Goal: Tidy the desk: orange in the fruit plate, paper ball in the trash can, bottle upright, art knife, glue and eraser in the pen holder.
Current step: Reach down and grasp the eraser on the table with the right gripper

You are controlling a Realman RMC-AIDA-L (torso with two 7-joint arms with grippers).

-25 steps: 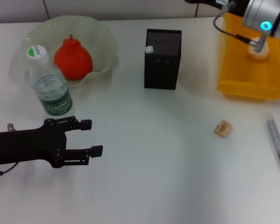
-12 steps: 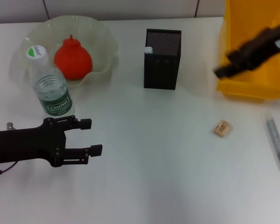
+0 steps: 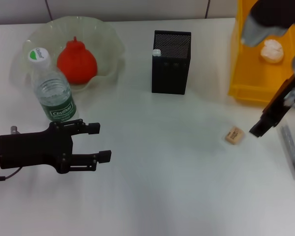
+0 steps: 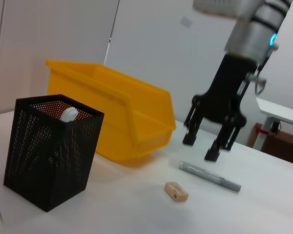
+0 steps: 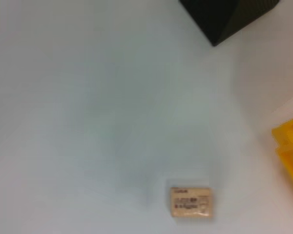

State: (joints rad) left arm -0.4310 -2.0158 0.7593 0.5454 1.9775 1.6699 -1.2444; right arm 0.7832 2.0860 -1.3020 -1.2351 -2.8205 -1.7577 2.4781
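R gripper (image 3: 265, 123) now near tan eraser block (image 3: 234, 135)

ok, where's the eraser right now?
The eraser lies on the table, on the robot's right in the head view, in front of the trash can and just left of the right gripper and a grey pen-like tool.

Trash can (image 3: 246, 73) cropped by the head view's top and right edges, partly behind the right arm.

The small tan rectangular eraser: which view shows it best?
The right wrist view: the small tan rectangular eraser lies flat, seen from above with its printed marks visible. The head view shows it small beside the right gripper; the left wrist view shows it side-on.
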